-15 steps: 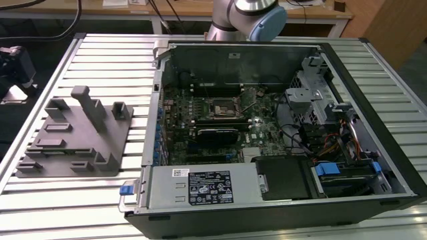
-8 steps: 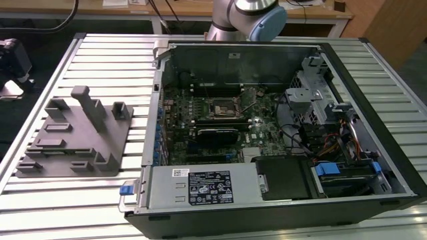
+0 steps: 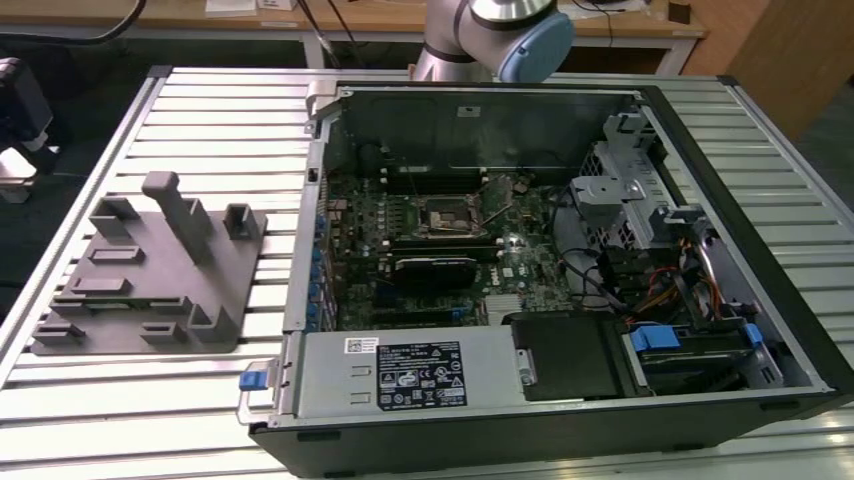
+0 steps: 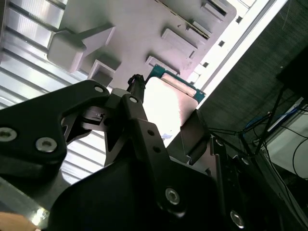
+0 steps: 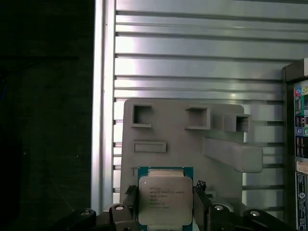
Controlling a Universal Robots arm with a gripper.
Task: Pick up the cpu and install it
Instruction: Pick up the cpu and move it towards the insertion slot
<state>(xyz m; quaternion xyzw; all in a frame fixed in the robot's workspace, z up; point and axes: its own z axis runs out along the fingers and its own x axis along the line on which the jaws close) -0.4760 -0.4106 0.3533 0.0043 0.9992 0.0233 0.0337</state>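
Observation:
The cpu [image 5: 165, 198] is a small square chip with a pale silver top and a green edge. It sits between the two black fingers of my gripper [image 5: 166, 204], which is shut on it. In the second wrist view the cpu [image 4: 169, 98] shows as a bright plate between the fingers [image 4: 137, 113]. It hangs well above the grey fixture [image 5: 178, 139] on the slatted table. In the exterior view the fixture [image 3: 147, 285] lies at the left. The black socket frame [image 3: 445, 213] sits on the motherboard inside the open computer case.
The open case [image 3: 561, 260] fills the middle and the exterior view's right, with a black heatsink block [image 3: 430, 270], a power supply [image 3: 407, 372], drive cages and cables inside. The arm's base [image 3: 494, 30] stands behind the case. The table edge [image 5: 98, 106] runs beside the fixture.

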